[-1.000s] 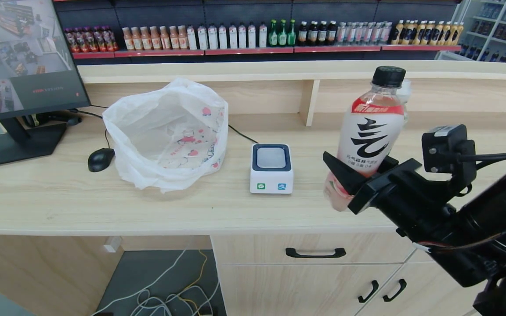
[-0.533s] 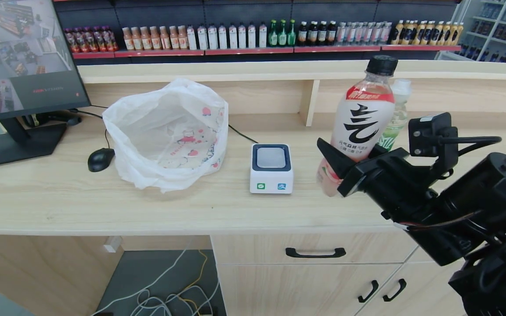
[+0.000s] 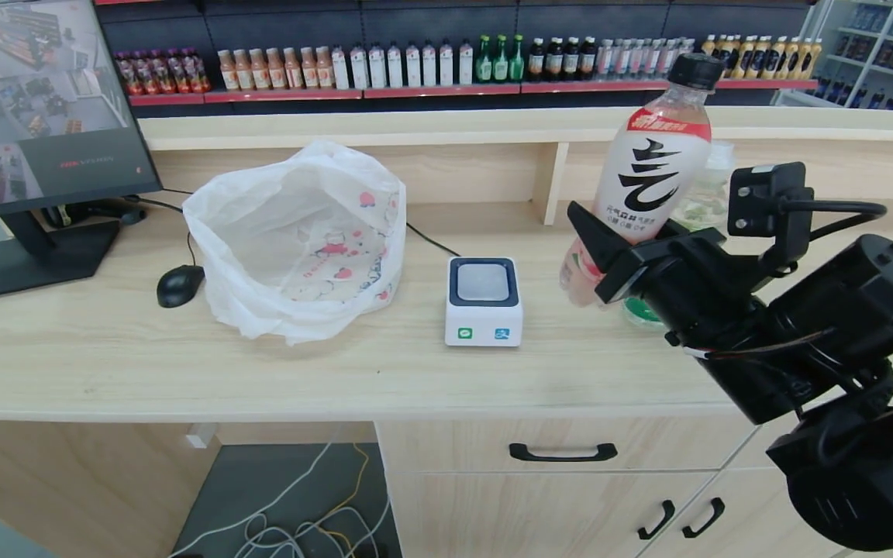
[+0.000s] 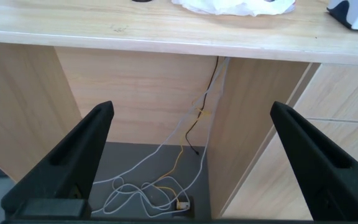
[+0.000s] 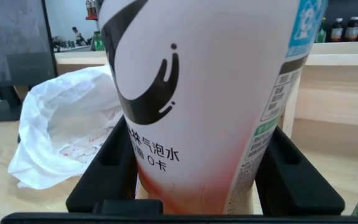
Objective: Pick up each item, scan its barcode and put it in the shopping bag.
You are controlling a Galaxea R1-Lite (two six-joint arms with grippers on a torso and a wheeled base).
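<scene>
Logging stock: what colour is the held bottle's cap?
The cap is black, best in the head view.

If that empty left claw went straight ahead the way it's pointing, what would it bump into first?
The open left gripper would probably meet the light wooden back panel under the counter, maybe brushing dangling cables first; depth is unclear.

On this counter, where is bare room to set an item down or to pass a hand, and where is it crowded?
Bare: the front strip of the counter, before the mouse, shopping bag and scanner; also the patch between scanner and the right hand. Crowded: the right side, where that hand holds the pink bottle near a green bottle.
</scene>
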